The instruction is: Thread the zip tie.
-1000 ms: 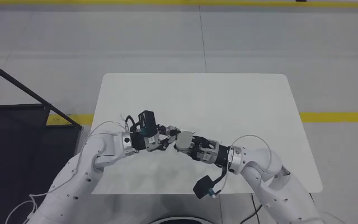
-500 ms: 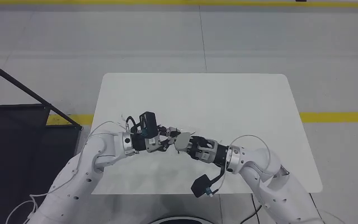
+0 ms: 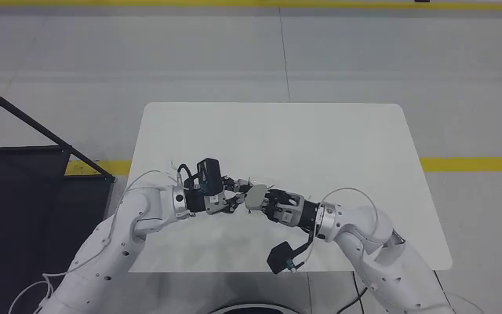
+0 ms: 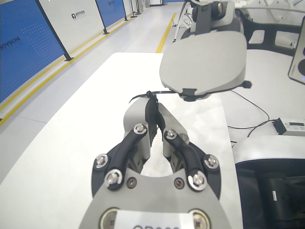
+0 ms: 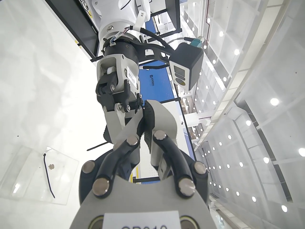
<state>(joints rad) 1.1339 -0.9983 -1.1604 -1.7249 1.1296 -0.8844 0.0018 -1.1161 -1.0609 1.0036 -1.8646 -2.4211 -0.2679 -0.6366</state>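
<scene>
Skinny black zip tie, pinched tight in both the left gripper and right gripper, runs straight between their tips.

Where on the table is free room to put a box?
Free: the far half of the table, from the far edge to the arms, and its right side. Crowded: near the middle, where left claw and right claw hold the zip tie.

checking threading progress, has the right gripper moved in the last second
Yes, slightly: in the top view the right gripper has edged toward the left gripper, away from the table's right edge. Both are shut on the zip tie.
</scene>
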